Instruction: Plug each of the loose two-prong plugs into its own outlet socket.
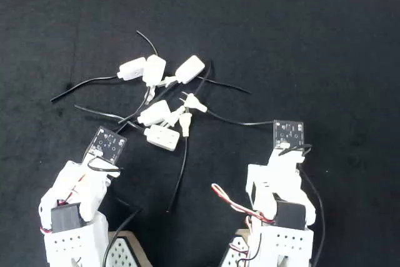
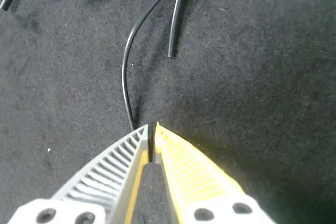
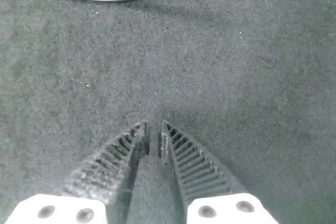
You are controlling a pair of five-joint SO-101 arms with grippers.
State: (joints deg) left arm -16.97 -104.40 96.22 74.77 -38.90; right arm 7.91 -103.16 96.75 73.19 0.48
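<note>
Your arms sit back at the near edge of the table, left gripper pressed together, right gripper all but closed, both empty. It is likely a rest pose: plugs and sockets lie tangled mid-table, well apart from either.

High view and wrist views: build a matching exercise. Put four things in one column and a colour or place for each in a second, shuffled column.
1. left gripper
2. right gripper
3. plugs and sockets
4. table cloth

A. black ribbed fingers
B. white, clustered mid-table among black cables
C. dark fabric under everything
D. one grey finger, one yellow

Pairs: 1-D, 2-A, 3-B, 4-C.
</note>
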